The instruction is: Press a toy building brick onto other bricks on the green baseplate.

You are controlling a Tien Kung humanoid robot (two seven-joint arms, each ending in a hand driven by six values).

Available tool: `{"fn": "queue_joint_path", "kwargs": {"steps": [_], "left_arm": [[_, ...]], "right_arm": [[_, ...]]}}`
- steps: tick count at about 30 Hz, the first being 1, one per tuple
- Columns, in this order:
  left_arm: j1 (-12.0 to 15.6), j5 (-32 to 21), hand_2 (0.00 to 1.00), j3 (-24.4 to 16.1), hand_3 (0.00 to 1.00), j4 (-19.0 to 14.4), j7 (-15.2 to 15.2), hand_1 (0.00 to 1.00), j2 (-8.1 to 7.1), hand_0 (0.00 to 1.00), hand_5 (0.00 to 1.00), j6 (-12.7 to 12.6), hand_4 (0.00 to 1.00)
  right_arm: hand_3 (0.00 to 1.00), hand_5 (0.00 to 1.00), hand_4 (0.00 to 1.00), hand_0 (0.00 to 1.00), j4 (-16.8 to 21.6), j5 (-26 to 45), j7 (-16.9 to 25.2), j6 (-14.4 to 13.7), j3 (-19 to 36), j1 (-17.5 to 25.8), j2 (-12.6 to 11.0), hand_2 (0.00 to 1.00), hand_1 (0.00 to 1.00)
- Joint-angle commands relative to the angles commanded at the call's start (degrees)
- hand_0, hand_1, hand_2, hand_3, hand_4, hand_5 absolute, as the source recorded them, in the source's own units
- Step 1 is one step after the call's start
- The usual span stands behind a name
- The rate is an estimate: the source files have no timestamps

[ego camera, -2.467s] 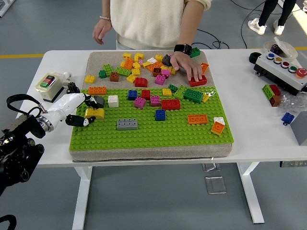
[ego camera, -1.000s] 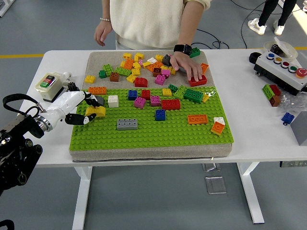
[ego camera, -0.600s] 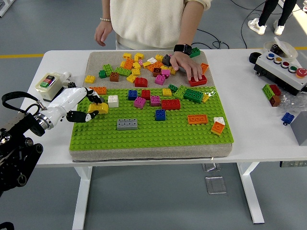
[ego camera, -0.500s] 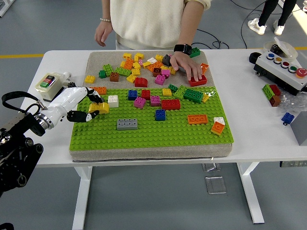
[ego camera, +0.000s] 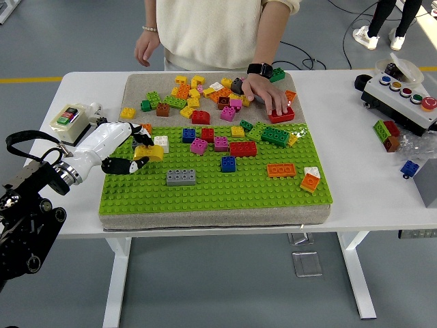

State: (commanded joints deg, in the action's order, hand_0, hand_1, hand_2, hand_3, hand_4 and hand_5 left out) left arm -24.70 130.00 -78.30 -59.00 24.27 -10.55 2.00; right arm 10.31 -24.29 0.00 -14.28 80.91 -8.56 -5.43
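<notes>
We see left robot hand (ego camera: 130,152) pinching yellow brick (ego camera: 148,153), now lifted off green baseplate (ego camera: 212,188), carried toward white brick (ego camera: 161,143) just ahead; pressing remains.

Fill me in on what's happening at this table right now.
The robot's left hand holds a yellow brick over the left part of the green baseplate, next to a white brick. A person at the far side rests a hand on a red brick by the loose brick pile. The robot's right hand is out of view. The yellow brick looks tilted, not yet pressed down.
</notes>
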Motion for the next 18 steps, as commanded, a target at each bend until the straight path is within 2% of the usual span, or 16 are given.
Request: {"fn": "queue_joint_path", "kwargs": {"steps": [11, 17, 18], "left_arm": [[2.1, 0.0, 0.56, 0.0, 0.544, -2.9, -0.7, 0.576, 1.0, 0.705, 0.002, 0.7, 0.713], [2.1, 0.0, 0.56, -0.2, 0.543, -2.1, -0.6, 0.575, 1.18, 0.705, 0.002, 0.8, 0.714], [2.1, 0.0, 0.571, -0.3, 0.541, -2.0, -0.6, 0.613, 1.14, 0.77, 0.072, 0.9, 0.684]], "right_arm": [[0.588, 0.492, 0.911, 0.734, 0.0, -0.2, 0.3, 0.0, -0.1, 0.1, 0.0, 0.704, 0.654], [0.588, 0.493, 0.911, 0.734, 0.0, -0.1, 0.3, 0.1, -0.3, 0.2, 0.0, 0.704, 0.654], [0.587, 0.492, 0.911, 0.734, 0.0, -0.1, 0.3, 0.0, -0.3, 0.2, 0.0, 0.704, 0.654]]}}
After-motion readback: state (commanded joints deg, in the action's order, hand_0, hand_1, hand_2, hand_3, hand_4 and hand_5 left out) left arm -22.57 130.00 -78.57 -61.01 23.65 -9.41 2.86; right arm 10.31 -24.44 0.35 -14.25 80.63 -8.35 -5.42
